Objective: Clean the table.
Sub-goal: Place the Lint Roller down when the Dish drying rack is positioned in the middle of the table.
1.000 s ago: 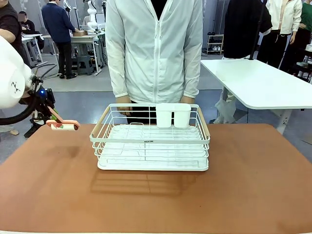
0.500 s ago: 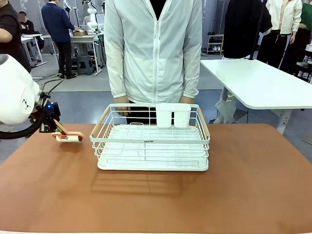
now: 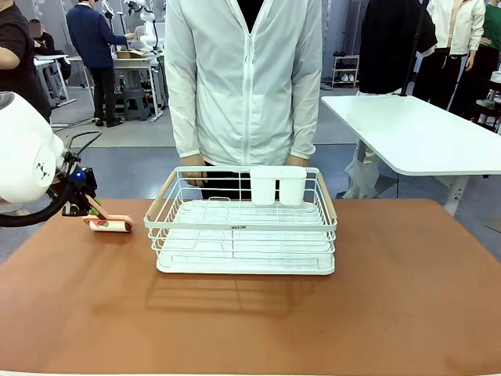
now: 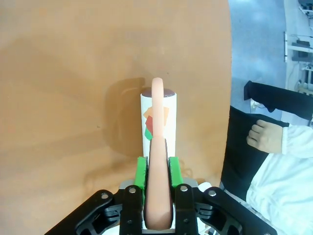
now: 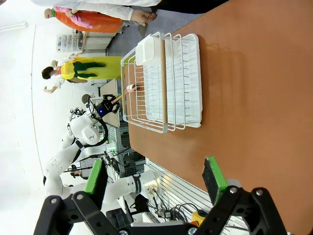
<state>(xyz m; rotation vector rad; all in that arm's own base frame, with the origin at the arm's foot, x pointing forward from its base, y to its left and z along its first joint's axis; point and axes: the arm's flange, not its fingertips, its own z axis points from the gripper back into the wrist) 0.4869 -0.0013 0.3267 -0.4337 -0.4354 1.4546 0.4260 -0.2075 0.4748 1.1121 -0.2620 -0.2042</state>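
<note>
Pinching a pink roller handle (image 4: pixel 157 161) between its green pads, the left gripper (image 4: pixel 157 171) rests the white roller (image 3: pixel 110 225) on the surface (image 3: pixel 250 321) left of the rack (image 3: pixel 243 227). The right gripper (image 5: pixel 155 176) hangs spread wide, holding nothing.

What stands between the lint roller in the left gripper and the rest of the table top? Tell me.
The white dish rack stands mid-table, just right of the lint roller that the left gripper holds by its handle on the table. The strip toward the robot's side of the rack shows nothing in the way.
</note>
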